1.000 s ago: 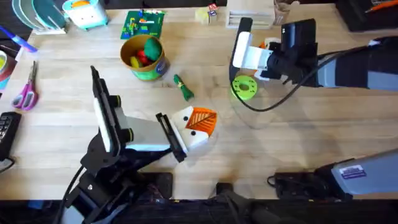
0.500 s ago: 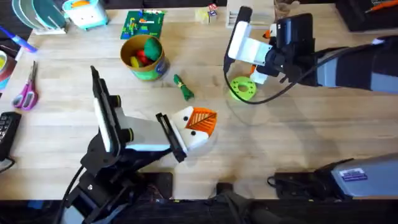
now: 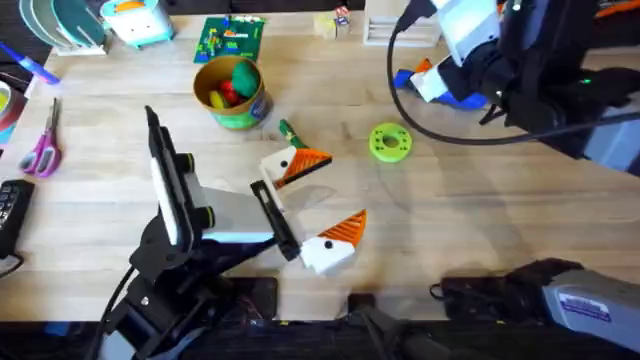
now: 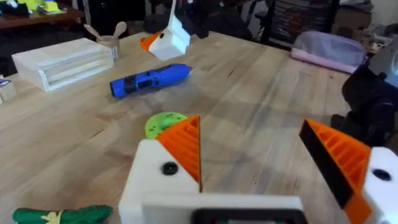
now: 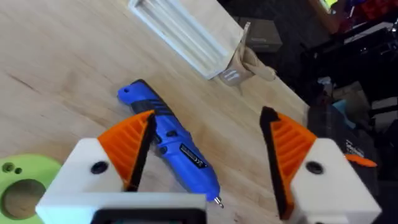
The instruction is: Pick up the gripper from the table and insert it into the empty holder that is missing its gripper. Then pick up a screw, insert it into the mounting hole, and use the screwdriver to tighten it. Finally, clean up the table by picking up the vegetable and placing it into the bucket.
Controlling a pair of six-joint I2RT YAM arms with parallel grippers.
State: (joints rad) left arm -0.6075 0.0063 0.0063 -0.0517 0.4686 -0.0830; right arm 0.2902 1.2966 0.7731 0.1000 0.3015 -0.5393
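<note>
My left gripper (image 3: 340, 190) stands open over the middle of the table (image 3: 480, 220), both white fingers bearing orange ribbed tips (image 4: 184, 146). The green vegetable (image 3: 288, 131) lies just beyond its far finger and shows in the left wrist view too (image 4: 62, 216). At the back right, my right gripper (image 3: 437, 82) hangs open above the blue screwdriver (image 5: 169, 148), which lies flat on the wood (image 4: 149, 79). The yellow-and-green bucket (image 3: 232, 95) holds toy food at the back left. The loose gripper, a screw and the empty holder are out of view.
A round green disc (image 3: 390, 141) lies between the two grippers. A white box (image 5: 180, 31) sits beyond the screwdriver. A green block board (image 3: 230, 38) stands behind the bucket, and scissors (image 3: 42, 150) lie at the left edge.
My left gripper has opened wide. The right arm has lifted away from the green disc and swung back and right, over the blue screwdriver.
</note>
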